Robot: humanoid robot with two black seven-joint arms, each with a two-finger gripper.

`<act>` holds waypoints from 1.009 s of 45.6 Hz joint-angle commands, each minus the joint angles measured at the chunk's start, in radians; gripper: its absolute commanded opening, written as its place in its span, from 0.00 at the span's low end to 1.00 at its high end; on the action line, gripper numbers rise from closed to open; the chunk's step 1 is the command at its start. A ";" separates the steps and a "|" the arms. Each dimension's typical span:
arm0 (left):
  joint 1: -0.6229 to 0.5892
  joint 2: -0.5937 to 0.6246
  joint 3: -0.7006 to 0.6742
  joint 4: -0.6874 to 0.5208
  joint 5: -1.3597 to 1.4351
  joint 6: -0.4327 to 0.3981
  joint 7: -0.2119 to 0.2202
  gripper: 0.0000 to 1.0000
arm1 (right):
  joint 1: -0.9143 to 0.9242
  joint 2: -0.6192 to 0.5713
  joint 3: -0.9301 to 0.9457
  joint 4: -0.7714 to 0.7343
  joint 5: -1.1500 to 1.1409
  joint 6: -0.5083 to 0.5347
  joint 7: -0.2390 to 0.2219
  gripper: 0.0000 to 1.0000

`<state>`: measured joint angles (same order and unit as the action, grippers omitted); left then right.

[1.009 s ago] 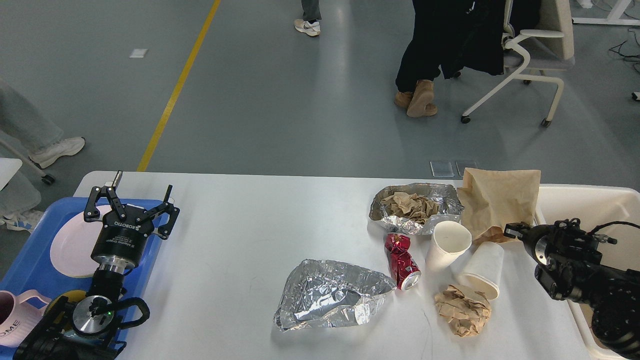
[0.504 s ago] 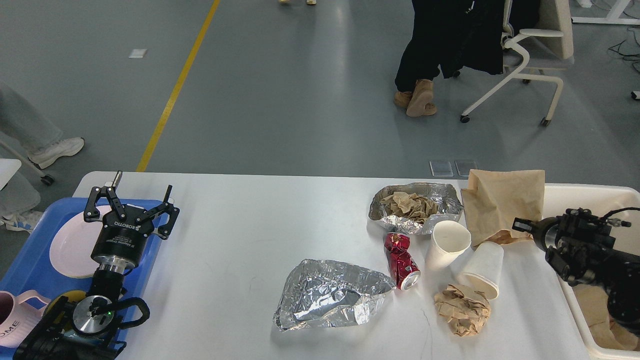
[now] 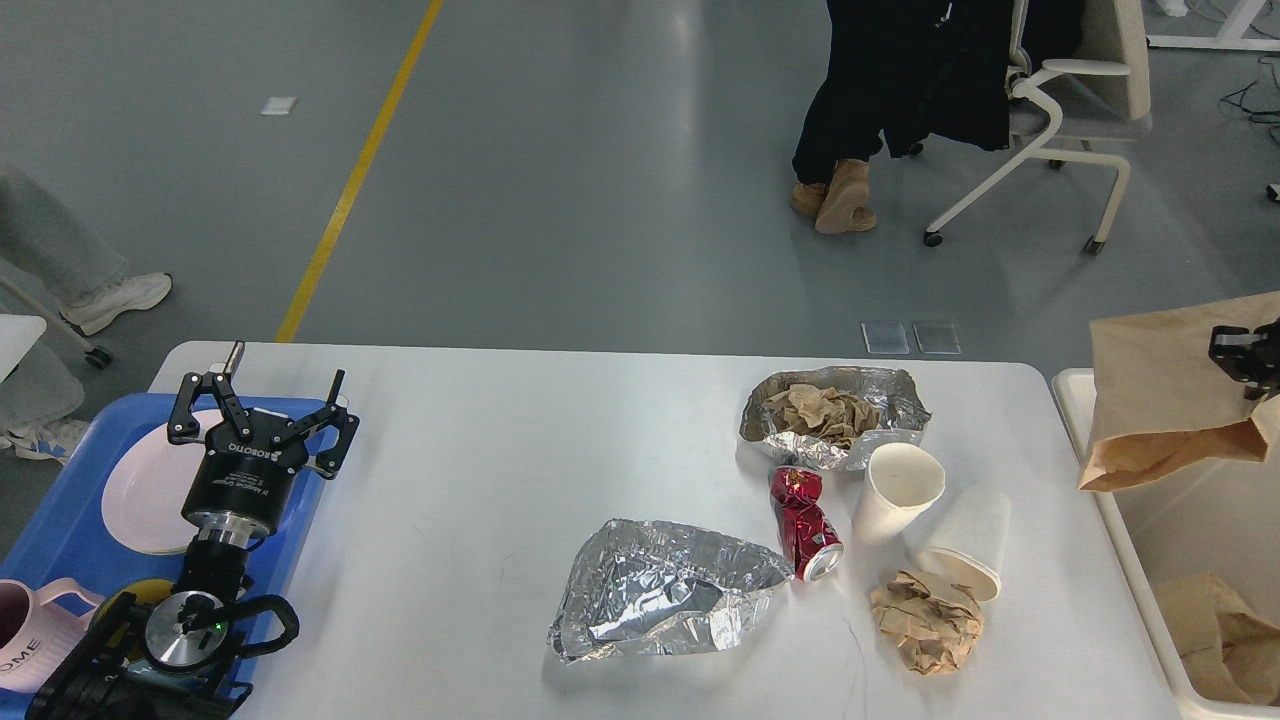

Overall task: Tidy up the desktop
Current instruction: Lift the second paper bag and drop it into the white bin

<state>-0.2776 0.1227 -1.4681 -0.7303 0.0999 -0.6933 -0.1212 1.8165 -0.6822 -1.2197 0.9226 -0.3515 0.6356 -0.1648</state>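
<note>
The bag is held clenched by the right gripper above the bin for dropping, while the left gripper is spread wide over the tray

Paper bag now above bin

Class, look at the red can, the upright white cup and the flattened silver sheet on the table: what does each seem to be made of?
Red can: likely thin metal, glossy, dented with a silvery end. Upright white cup: probably paper, matte with a rolled rim. Silver sheet: looks like aluminium foil, mirror-bright and sharply creased.
</note>
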 commanded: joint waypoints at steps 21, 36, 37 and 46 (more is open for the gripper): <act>0.000 0.000 0.000 0.000 0.000 0.000 0.000 0.96 | 0.529 0.030 -0.368 0.458 0.121 0.157 -0.002 0.00; 0.001 0.000 0.000 0.000 0.000 0.000 0.000 0.96 | 0.447 -0.106 -0.454 0.365 0.089 0.007 -0.004 0.00; 0.001 0.000 0.002 0.000 0.000 0.001 0.000 0.96 | 0.407 -0.117 -0.449 0.337 0.079 0.001 -0.002 0.00; 0.001 0.000 0.002 0.000 0.000 0.001 0.000 0.96 | -0.063 -0.197 -0.157 0.096 0.074 -0.161 -0.002 0.00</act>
<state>-0.2763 0.1228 -1.4673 -0.7303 0.0996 -0.6928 -0.1212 2.0282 -0.8448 -1.5631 1.1532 -0.2740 0.5712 -0.1671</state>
